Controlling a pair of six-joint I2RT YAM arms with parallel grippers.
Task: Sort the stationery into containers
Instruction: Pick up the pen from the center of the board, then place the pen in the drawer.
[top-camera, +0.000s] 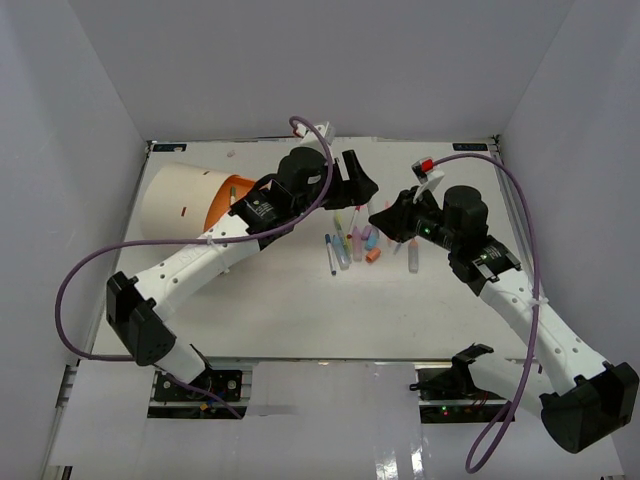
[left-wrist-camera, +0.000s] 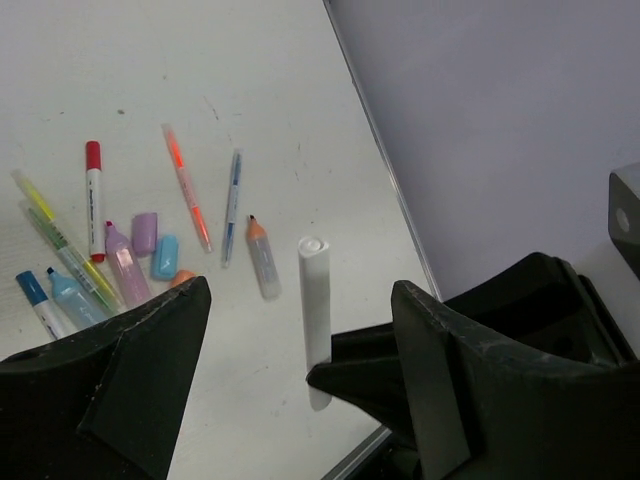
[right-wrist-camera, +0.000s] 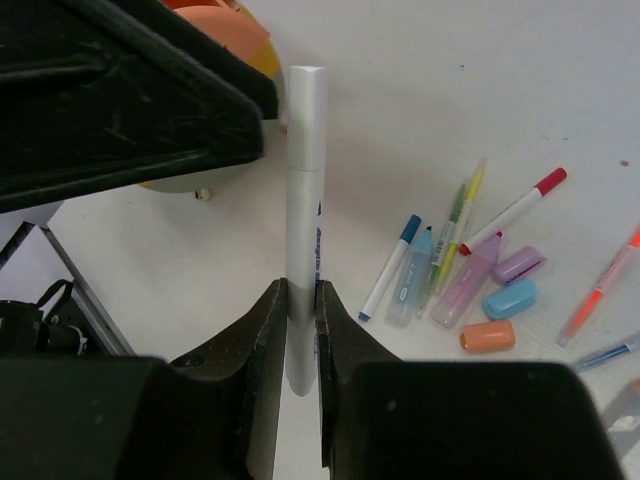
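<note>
My right gripper (top-camera: 383, 217) is shut on a white marker (right-wrist-camera: 303, 180), which stands up between its jaws (right-wrist-camera: 300, 290). My left gripper (top-camera: 362, 185) is open and empty. Its fingers (left-wrist-camera: 130, 370) sit either side of the same marker in the left wrist view (left-wrist-camera: 316, 290) without touching it. The rest of the stationery (top-camera: 350, 242) lies in a loose group on the table. It includes a red-capped pen (left-wrist-camera: 94, 200), an orange pen (left-wrist-camera: 186, 190), a purple block (left-wrist-camera: 145, 232) and a blue block (left-wrist-camera: 165, 257). The cream cylinder container (top-camera: 180, 195) with an orange face (top-camera: 217, 212) lies at the far left.
White walls enclose the table on the left, back and right. The back wall's metal edge (left-wrist-camera: 380, 160) runs close behind the left gripper. An orange block (right-wrist-camera: 488, 336) and a blue-capped pen (right-wrist-camera: 390, 268) lie beside the group. Purple cables loop over both arms.
</note>
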